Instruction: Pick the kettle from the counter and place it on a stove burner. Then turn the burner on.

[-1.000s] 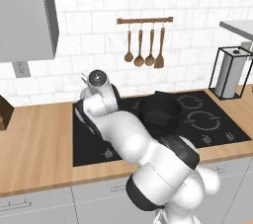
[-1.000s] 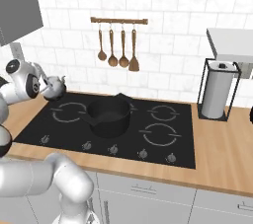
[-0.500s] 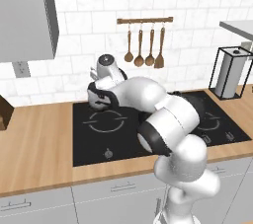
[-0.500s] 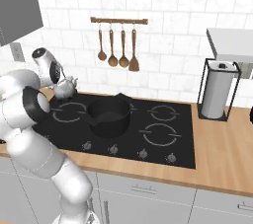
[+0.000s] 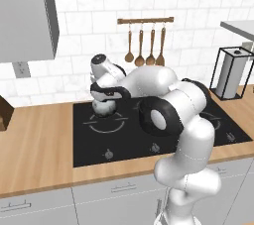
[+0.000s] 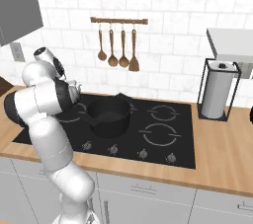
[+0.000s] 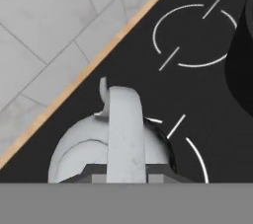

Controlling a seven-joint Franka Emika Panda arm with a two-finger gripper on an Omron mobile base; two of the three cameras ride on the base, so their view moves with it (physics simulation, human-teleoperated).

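Kettle: the kettle (image 7: 111, 144) hangs right under my gripper (image 5: 105, 91), handle arch running straight up between my jaws.
Jaws: clenched on that handle.
Place: over the far-left stove burner (image 5: 105, 121), near the counter (image 5: 34, 140) edge.
Right: the black pot (image 6: 108, 115).

A home kitchen, rendered. Black glass hob (image 6: 163, 144) set into wooden counter (image 5: 34, 144). White tiled wall (image 6: 168, 1), hanging wooden utensils (image 6: 117, 45).

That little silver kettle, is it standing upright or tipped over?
Upright: the kettle has its arched handle on top, body below, over the black stove glass. The gripper is at its handle.
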